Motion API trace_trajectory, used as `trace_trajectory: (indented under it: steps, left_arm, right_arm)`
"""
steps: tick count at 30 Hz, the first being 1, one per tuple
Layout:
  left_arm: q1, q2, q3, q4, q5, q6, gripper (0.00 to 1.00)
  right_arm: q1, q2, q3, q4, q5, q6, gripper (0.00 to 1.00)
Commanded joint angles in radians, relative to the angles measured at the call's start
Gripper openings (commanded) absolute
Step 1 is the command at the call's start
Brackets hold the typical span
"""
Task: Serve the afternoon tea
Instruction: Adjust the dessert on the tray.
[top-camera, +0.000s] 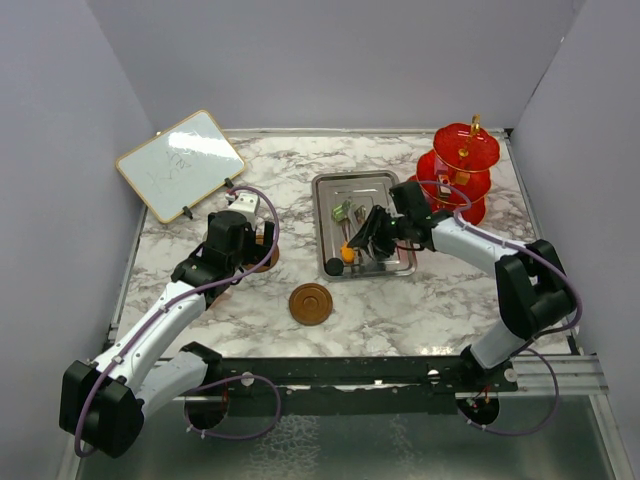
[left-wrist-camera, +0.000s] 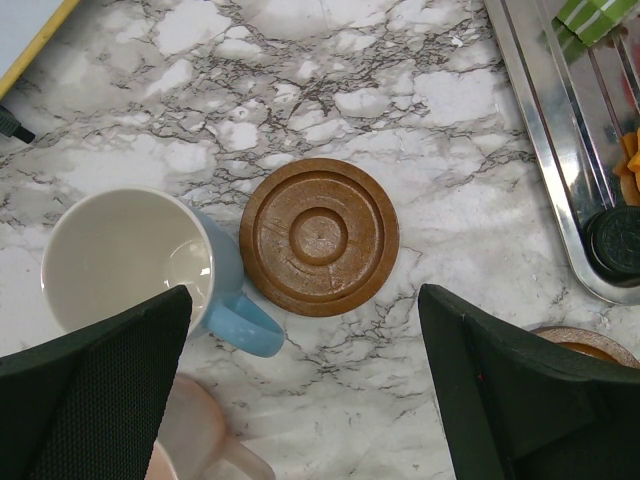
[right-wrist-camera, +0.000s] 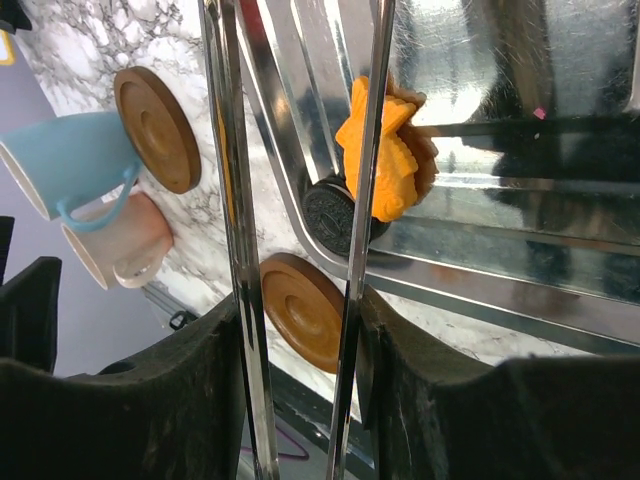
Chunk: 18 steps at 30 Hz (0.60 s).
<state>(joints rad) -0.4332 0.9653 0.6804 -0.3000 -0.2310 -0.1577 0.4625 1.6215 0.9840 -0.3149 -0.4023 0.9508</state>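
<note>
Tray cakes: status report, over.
Left gripper open above saucer, blue cup beside. Right gripper shut on tongs, over yellow cake in tray. Black cake crowds it.

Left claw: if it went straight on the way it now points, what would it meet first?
Most likely the brown saucer, centred between the fingers of the open left claw in its wrist view. The rim of the blue cup overlaps one finger, so that might touch first; depth is unclear.

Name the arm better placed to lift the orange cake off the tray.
Right. The right gripper holds tongs over the tray, blades by the orange cake. The left gripper hangs open over a saucer and blue cup, off the tray.
</note>
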Motion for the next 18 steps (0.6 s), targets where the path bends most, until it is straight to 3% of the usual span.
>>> trace_trajectory:
  steps: [1, 5, 12, 18]
  left_arm:
    - [0.004, 0.0, 0.026, 0.017, 0.019, 0.006, 0.99]
    - [0.004, 0.0, 0.027, 0.018, 0.018, 0.006, 0.99]
    - [0.005, -0.003, 0.025, 0.015, 0.015, 0.006, 0.99]
    - [0.005, -0.002, 0.025, 0.016, 0.016, 0.006, 0.99]
  right_arm:
    - [-0.006, 0.018, 0.024, 0.082, -0.031, 0.019, 0.41]
    - [-0.005, 0.049, 0.057, 0.089, -0.088, -0.016, 0.38]
    - [-0.005, 0.043, 0.12, 0.007, -0.06, -0.106, 0.16]
    - [-0.005, -0.038, 0.205, -0.199, 0.05, -0.257, 0.12]
